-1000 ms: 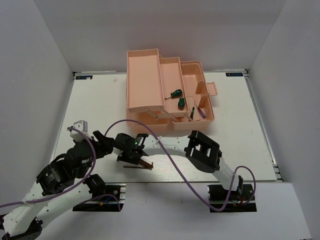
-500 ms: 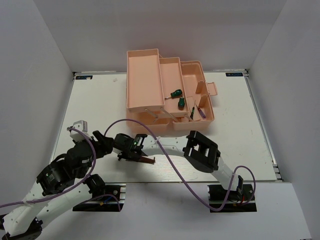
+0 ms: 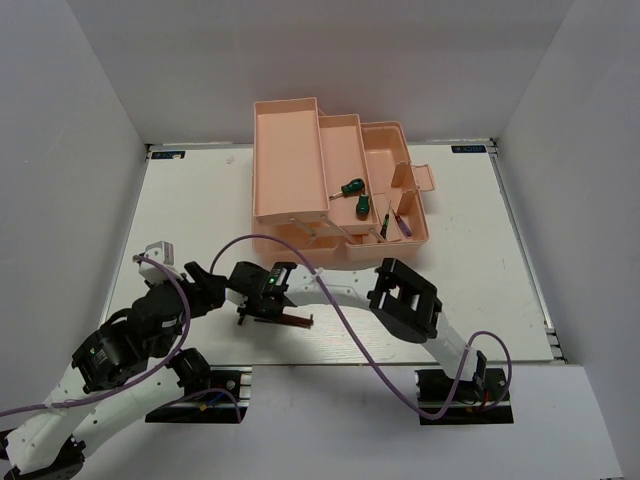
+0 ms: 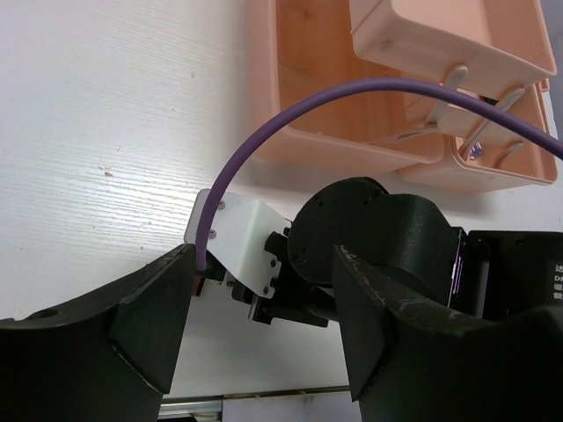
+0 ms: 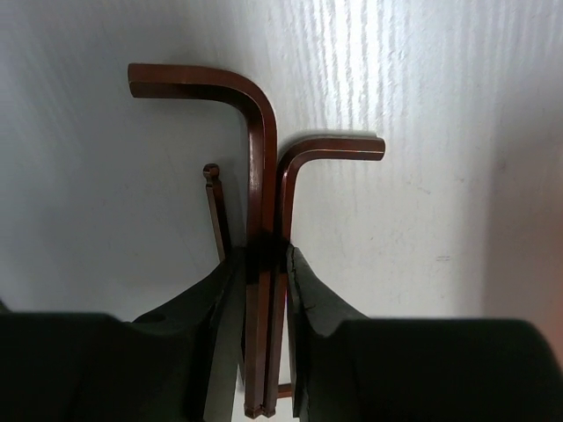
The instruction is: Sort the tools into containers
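Pinching both hex keys together in the right gripper, jaws pressed on the two long shafts laid side by side, bent ends turned opposite ways. Low over the counter near the front edge, well apart from the toolbox; cannot tell whether lifted clear. Left gripper just beside, jaws spread, holding nothing. Green screwdrivers already in a toolbox tray. Risks on the carry: slipping of one key past the other, with only metal-on-metal contact steadying the pair; swivelling under the bent ends' weight; snagging the purple cable or the left gripper alongside
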{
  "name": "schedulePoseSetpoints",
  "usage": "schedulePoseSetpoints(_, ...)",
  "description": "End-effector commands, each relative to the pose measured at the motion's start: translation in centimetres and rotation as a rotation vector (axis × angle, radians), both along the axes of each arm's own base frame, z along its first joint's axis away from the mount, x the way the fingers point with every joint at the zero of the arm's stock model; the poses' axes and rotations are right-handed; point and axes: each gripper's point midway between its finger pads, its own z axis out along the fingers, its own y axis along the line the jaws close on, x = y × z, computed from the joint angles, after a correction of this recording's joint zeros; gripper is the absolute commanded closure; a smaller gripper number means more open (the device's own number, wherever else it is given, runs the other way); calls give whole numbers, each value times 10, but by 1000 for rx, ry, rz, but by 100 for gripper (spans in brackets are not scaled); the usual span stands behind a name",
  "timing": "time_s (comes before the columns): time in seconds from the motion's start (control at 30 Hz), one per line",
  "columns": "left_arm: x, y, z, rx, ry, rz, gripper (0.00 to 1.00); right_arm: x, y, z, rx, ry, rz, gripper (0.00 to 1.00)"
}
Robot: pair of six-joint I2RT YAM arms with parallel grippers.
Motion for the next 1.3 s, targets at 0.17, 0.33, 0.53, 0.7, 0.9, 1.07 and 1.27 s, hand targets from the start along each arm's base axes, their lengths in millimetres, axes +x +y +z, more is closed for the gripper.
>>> schedulePoseSetpoints(0.17, -1, -4, -3, 1, 9, -23, 27, -9, -8, 63, 77, 64, 9, 100)
schedulePoseSetpoints(0.33, -1, -4, -3, 1, 9, -23, 27, -5, -13, 83, 116, 51, 8, 100)
schedulePoseSetpoints(0.53, -1, -4, -3, 1, 9, -23, 27, 1, -27, 98, 138, 8, 6, 100)
schedulePoseSetpoints(0.7, 1, -6, -3, 8, 15, -23, 27, 7, -39, 87, 111, 4, -8, 100)
schedulePoseSetpoints(0.9, 1, -6, -3, 8, 15, -23, 27, 18, -52, 47, 17, 2, -28, 100)
schedulePoseSetpoints(1.07, 0, -6, -2, 1, 9, -23, 27, 22, -58, 21, -38, 6, -34, 100)
schedulePoseSetpoints(1.27, 0, -6, -2, 1, 9, -23, 27, 29, -60, 6, -70, 4, -42, 93)
